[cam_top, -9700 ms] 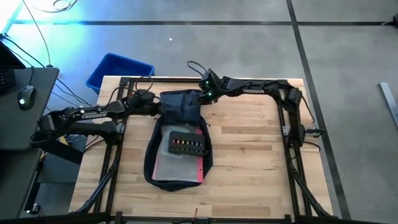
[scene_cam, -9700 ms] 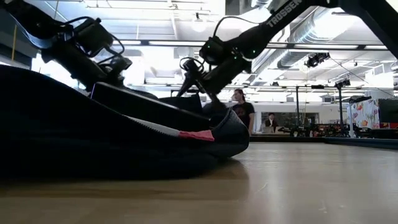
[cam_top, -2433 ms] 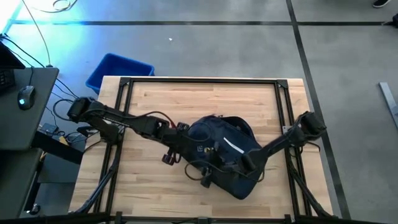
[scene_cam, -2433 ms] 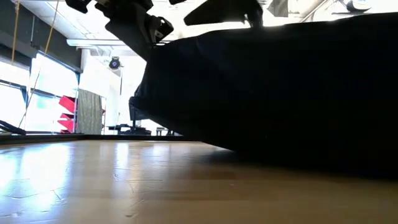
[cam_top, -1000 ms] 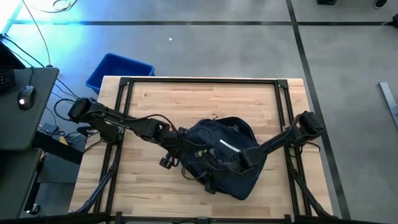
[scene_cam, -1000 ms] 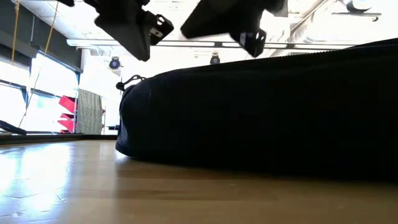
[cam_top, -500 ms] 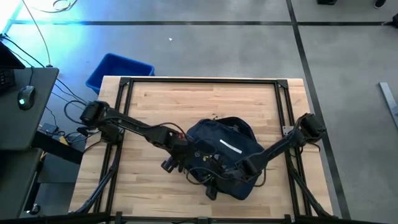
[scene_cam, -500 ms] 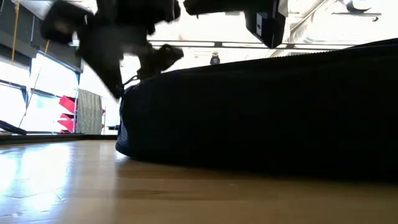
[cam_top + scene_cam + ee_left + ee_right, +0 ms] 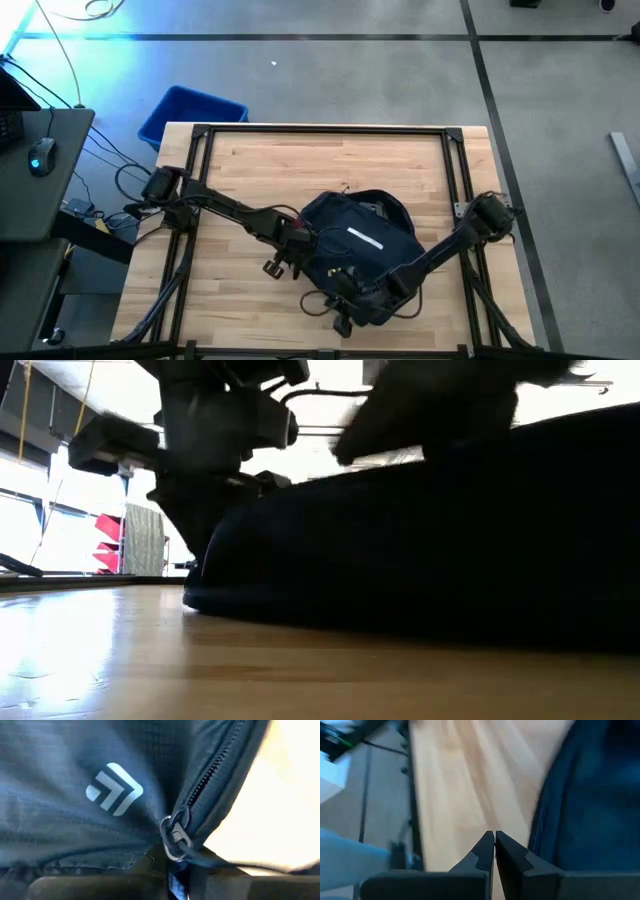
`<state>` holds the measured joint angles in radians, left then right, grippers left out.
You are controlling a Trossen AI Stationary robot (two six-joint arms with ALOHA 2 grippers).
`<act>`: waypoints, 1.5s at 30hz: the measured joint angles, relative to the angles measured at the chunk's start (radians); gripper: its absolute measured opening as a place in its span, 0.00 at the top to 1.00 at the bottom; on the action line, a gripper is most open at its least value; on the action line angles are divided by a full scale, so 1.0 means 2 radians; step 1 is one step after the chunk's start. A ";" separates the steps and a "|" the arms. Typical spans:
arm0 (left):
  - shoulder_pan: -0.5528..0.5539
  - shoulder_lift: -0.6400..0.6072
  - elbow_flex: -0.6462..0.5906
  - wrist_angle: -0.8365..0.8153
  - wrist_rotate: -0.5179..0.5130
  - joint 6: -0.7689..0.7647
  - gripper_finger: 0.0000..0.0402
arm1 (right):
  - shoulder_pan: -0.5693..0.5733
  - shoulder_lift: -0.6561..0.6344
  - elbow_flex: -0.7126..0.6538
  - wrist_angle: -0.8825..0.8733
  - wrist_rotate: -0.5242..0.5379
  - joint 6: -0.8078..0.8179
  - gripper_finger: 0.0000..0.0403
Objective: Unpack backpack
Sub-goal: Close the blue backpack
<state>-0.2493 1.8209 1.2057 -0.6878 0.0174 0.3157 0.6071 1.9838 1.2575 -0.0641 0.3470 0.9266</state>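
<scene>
Since half a second earlier, the right arm had swung its fingers [image 9: 340,322] down to the 6 o'clock edge of the backpack [image 9: 365,255], while the left arm's fingers [image 9: 297,250] had stayed at the bag's 9 o'clock side. The backpack lay partly open and rounded on the wooden counter [image 9: 250,170], toward the 5 o'clock part of it. In the left wrist view the left fingers were pinched on the zipper pull [image 9: 174,837], hard against the navy fabric, just beside a pale arrow logo [image 9: 114,788]. The right fingers [image 9: 494,851] were closed with nothing between them, the bag's fabric just beside them and bare counter beyond. From the low view the bag filled the right of the scene as a dark mound [image 9: 450,550] resting on the counter. Off the counter, at 11 o'clock, a blue bin [image 9: 190,110] sat on the grey floor, and a desk [image 9: 35,170] with a mouse [image 9: 40,153] stood at 9 o'clock.
</scene>
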 joint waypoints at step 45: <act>-0.088 -0.022 0.000 0.084 -0.077 -0.187 0.89 | -0.103 -0.046 -0.011 0.014 -0.044 -0.306 0.57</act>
<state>-0.4251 1.7767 1.2049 -0.5190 -0.1369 -0.0577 0.4011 1.8923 1.2346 -0.0368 0.2582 0.3137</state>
